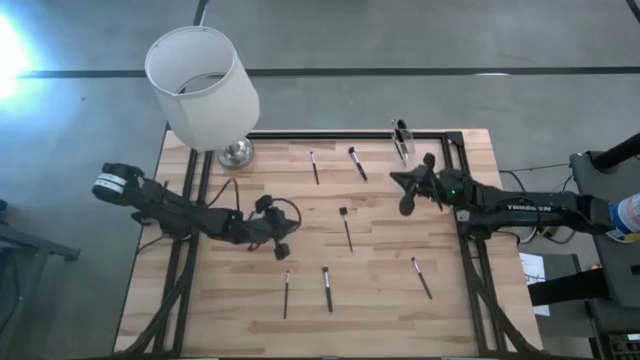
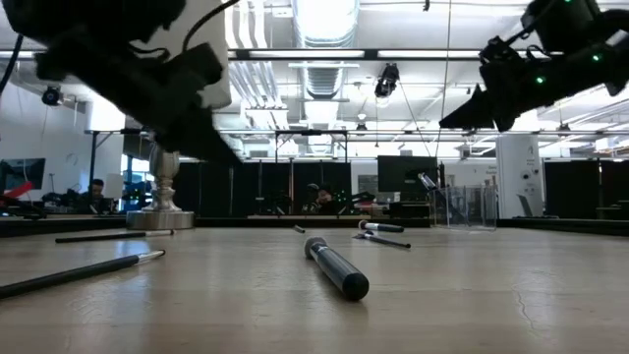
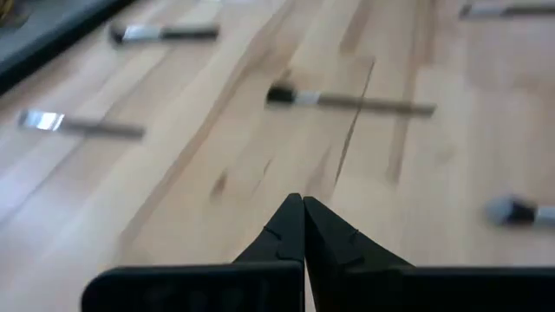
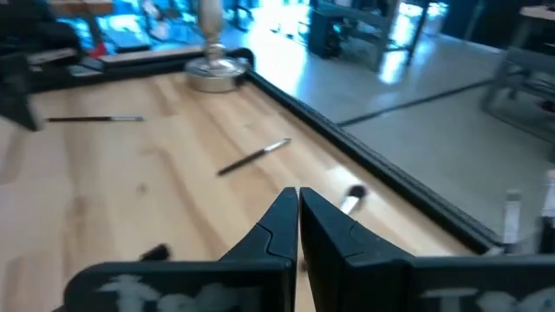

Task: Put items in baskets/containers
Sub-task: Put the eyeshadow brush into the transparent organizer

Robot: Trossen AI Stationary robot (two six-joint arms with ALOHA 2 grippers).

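Note:
Several thin small brushes lie flat on the wooden table: two near the far edge [image 1: 314, 167] [image 1: 357, 162], one mid-table [image 1: 346, 228], and three nearer the front [image 1: 286, 294] [image 1: 327, 288] [image 1: 422, 278]. The small clear cup [image 1: 403, 140] stands upright at the far right edge and also shows in the low view [image 2: 462, 206]. My left gripper [image 1: 282, 248] hovers shut above the table, left of the middle brush [image 3: 347, 101]. My right gripper [image 1: 400, 186] hovers shut in front of the cup, holding nothing [image 4: 297, 195].
A big white lampshade [image 1: 200, 85] on a metal lamp base [image 1: 236, 152] stands at the far left corner. A dark frame [image 1: 460, 140] edges the table's far and right sides. Bare wood lies between the brushes.

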